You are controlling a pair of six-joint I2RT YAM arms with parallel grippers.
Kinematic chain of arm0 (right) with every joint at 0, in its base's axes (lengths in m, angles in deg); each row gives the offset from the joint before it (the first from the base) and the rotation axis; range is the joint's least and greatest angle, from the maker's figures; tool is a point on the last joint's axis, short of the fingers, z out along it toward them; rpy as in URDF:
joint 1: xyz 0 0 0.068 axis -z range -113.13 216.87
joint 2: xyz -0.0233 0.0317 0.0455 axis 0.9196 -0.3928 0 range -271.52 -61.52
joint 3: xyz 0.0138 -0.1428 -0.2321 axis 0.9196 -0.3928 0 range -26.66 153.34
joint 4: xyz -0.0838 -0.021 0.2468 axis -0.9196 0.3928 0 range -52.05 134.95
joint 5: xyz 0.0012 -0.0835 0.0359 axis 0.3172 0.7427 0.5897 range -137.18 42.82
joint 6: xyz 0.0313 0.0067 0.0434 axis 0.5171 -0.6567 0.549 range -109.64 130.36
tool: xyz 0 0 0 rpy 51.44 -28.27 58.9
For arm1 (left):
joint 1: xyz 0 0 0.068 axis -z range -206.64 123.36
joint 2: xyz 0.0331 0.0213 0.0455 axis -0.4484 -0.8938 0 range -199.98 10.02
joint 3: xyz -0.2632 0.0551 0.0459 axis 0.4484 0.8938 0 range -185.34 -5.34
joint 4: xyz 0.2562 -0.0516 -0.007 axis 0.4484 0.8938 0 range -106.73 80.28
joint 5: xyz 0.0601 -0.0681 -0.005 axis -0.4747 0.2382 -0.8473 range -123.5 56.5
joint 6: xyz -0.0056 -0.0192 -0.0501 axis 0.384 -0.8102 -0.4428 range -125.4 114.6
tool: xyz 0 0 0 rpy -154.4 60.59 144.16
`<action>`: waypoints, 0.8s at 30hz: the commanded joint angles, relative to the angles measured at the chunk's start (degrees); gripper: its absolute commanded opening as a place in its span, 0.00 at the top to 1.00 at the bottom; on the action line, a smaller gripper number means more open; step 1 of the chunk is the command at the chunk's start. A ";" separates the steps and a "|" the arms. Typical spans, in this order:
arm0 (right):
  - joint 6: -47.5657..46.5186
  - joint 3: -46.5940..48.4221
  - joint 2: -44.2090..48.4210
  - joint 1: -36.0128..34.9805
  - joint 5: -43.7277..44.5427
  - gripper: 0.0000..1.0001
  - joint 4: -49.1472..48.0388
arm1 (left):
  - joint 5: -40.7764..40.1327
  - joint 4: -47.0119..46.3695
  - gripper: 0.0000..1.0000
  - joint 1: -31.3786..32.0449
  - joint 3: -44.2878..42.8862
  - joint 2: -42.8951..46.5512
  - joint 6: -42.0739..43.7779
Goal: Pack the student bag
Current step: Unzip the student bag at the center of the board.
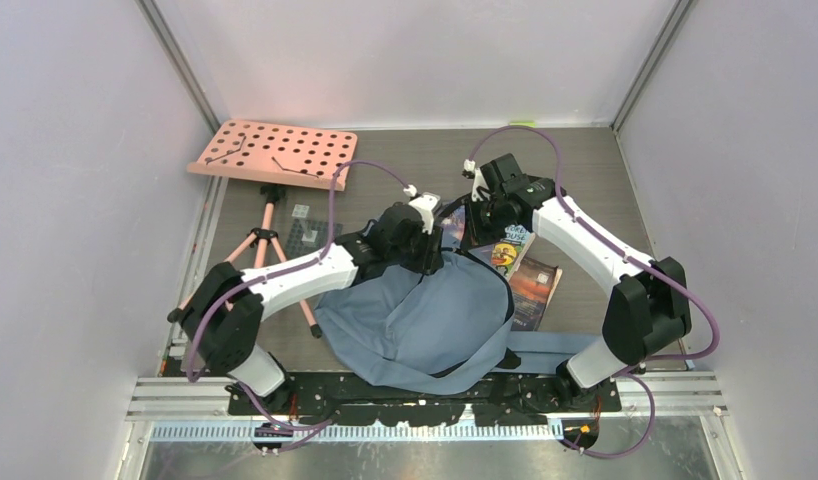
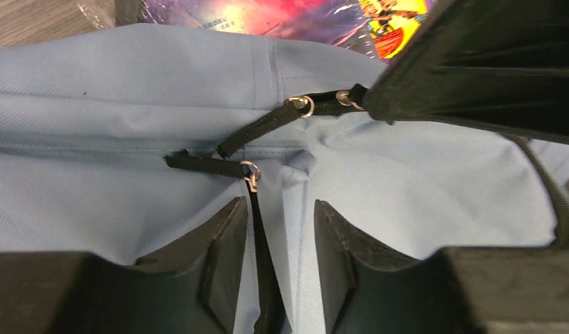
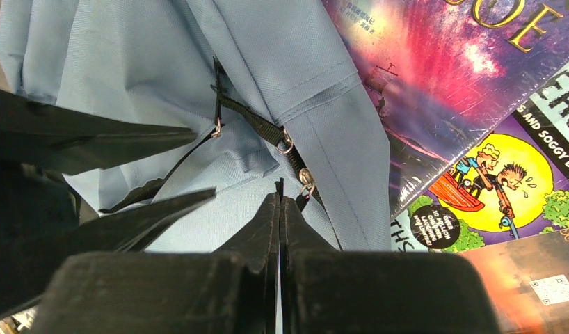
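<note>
Your left gripper (image 2: 279, 209) stands parted astride a black webbing pull (image 2: 259, 236) on the blue-grey fabric backpack (image 2: 94, 83); right gripper (image 3: 279, 200) pinches a second pull (image 3: 257, 123); glossy book (image 3: 504, 174) reads "AND SOGGY".

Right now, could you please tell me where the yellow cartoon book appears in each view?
Top external: the cartoon book lies just right of centre, past the bag's far edge.
Left wrist: only its yellow corner shows, at the top edge, right of centre.
Right wrist: it is at the right, mid-height.
Shared landmark: the blue bag, next to the book in every view.
</note>
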 commanded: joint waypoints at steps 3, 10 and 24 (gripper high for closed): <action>0.28 0.12 3.19 -0.20 -0.57 0.99 -0.82 | -0.41 2.17 0.73 -0.36 -5.05 -4.98 4.25; 0.36 0.42 3.16 -0.20 1.56 0.99 -0.13 | -0.70 0.06 1.00 -0.24 -3.57 -4.50 4.83; 3.61 -6.47 13.74 -0.89 5.66 1.00 3.34 | -2.91 0.31 1.00 -7.99 -8.56 -9.14 5.39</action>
